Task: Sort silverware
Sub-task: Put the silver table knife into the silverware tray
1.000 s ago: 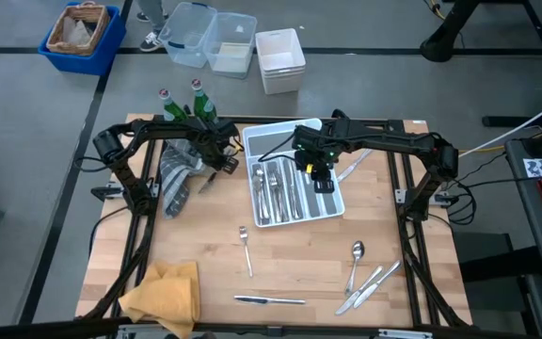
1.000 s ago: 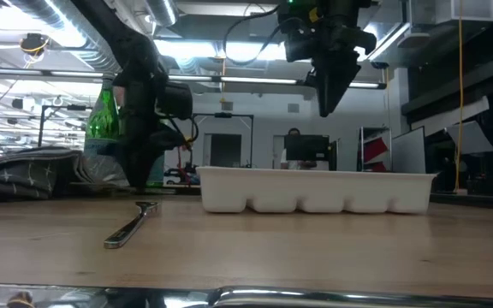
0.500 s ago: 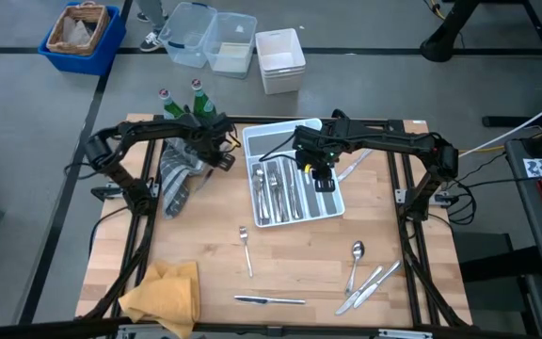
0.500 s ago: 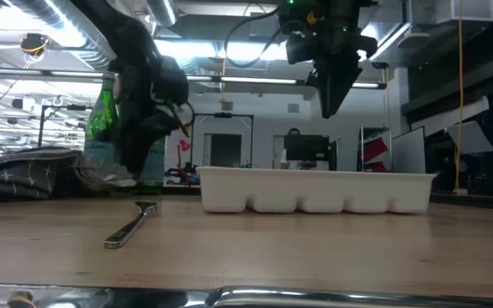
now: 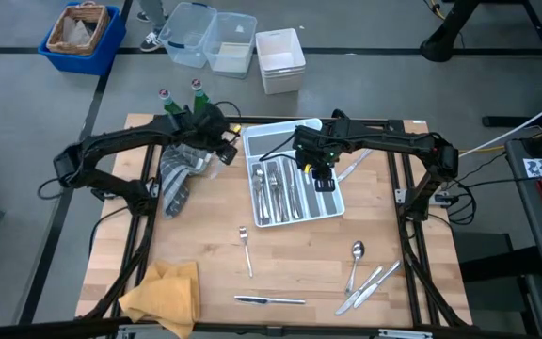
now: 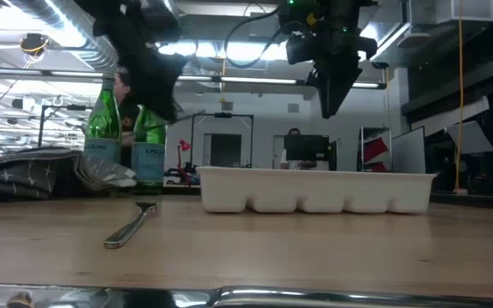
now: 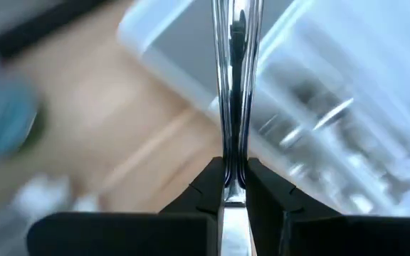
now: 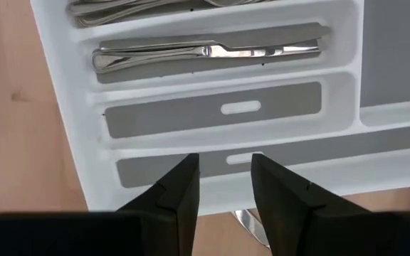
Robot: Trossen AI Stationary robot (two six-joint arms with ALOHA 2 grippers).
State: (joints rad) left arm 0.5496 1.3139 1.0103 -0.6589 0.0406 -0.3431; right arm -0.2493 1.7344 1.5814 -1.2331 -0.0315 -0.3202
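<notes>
Only the left wrist view shows it — the left hand [image 7: 234, 186] pinches a slim shiny silverware piece [image 7: 233, 85] beside the white compartmented plastic tray [image 5: 332, 209]; right hand [image 8: 225, 186] parted narrowly above that tray.

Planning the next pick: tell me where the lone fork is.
In the high view the fork lies alone on the table, in front of the tray and left of the spoon.
</notes>
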